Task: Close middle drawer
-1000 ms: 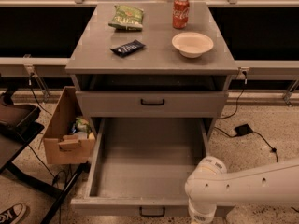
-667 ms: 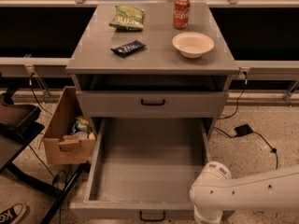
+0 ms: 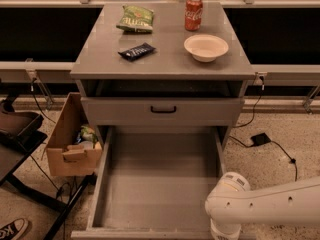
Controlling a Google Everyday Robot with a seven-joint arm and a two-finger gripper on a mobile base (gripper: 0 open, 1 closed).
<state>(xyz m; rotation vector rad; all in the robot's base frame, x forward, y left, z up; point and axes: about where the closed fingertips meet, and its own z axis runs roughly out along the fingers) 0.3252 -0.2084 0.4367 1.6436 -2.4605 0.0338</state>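
Drawer [image 3: 155, 184] stands pulled fully out below the top front [image 3: 163, 111]; push its front edge squarely, near the centre, so it runs straight; arm [image 3: 260, 204] bends over its right front corner; gripper lies below the frame, state untellable; box [image 3: 70, 146] just left might rub.

Open middle drawer [image 3: 155, 184]; gripper off-frame below

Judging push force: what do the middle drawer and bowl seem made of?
Middle drawer: probably painted metal or laminate, matte uniform grey. Bowl: possibly paper or plastic, dull cream. Gripper: out of view, below the arm.
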